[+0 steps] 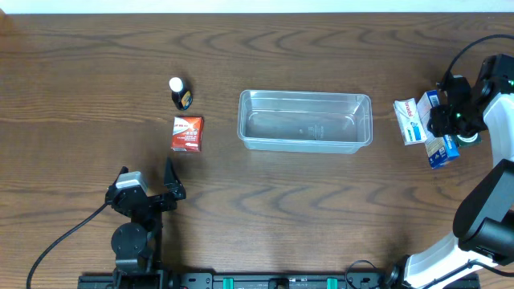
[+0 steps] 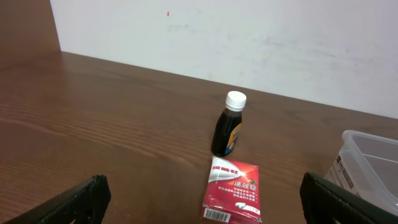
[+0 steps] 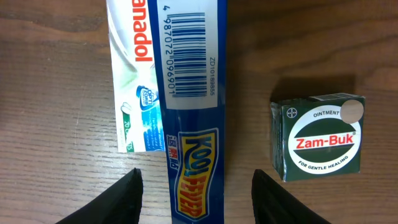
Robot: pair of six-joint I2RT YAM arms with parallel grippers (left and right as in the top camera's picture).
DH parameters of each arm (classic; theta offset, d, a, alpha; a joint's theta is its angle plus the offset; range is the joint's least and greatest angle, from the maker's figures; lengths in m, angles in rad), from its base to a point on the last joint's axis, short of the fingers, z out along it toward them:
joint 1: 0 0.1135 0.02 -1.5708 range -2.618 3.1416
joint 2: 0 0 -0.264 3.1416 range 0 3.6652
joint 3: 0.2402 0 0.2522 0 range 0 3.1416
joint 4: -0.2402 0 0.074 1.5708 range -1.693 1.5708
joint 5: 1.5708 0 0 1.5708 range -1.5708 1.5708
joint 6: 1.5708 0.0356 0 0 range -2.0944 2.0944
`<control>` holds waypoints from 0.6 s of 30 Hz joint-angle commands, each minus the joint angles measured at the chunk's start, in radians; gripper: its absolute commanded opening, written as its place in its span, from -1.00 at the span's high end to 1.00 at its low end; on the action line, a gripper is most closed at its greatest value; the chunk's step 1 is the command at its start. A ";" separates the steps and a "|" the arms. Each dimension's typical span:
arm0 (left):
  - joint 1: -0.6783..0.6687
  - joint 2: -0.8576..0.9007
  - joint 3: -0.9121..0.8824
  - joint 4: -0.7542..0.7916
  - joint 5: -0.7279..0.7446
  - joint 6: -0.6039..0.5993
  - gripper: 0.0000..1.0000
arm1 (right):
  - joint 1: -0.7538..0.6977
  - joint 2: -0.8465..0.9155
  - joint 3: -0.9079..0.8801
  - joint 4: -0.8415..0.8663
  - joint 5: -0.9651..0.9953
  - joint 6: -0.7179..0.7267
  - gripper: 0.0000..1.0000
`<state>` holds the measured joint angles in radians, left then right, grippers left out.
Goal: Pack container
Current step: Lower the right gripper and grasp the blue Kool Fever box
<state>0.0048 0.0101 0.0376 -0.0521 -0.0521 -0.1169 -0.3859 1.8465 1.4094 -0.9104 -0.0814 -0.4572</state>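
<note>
**Overhead.** The container (image 1: 305, 141), a clear shallow plastic tub, sits with nothing in it at the middle of the wooden table (image 1: 281, 225), its long side running left to right. Well to its left stand a small dark bottle (image 1: 178, 93) with a white cap and, just below it, a red box (image 1: 188, 133) lying flat. The left gripper (image 1: 146, 173) rests near the front edge, below the red box and apart from it, jaws spread wide and holding nothing. Right of the container, the right gripper (image 1: 450, 116) hangs over a cluster of small boxes. A white Panadol box (image 1: 409, 120) shows on its left, and a blue Kool Fever box (image 1: 442, 151) sticks out from under it.

**Left wrist.** The bottle stands upright behind the red box, which lies flat on the wood. A corner of the container shows at the right edge. Both fingers (image 2: 81, 200) sit far apart at the bottom corners, with nothing between them.

**Right wrist.** The camera looks straight down. The Kool Fever box lies lengthwise between the fingers (image 3: 118, 199), side by side with the Panadol box on its left. A green Zam-Buk ointment box (image 3: 317, 137) sits apart to the right. The jaws are partly open and straddle the blue box, with bare wood showing on both sides, so nothing is gripped.
</note>
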 commanded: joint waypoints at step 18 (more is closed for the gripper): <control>0.004 -0.006 -0.034 -0.013 -0.011 -0.008 -0.96 | 0.004 0.006 -0.005 0.017 -0.001 0.000 0.34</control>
<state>0.0048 0.0101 0.0376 -0.0521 -0.0521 -0.1169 -0.3859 1.8465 1.4094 -0.8970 -0.0811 -0.4576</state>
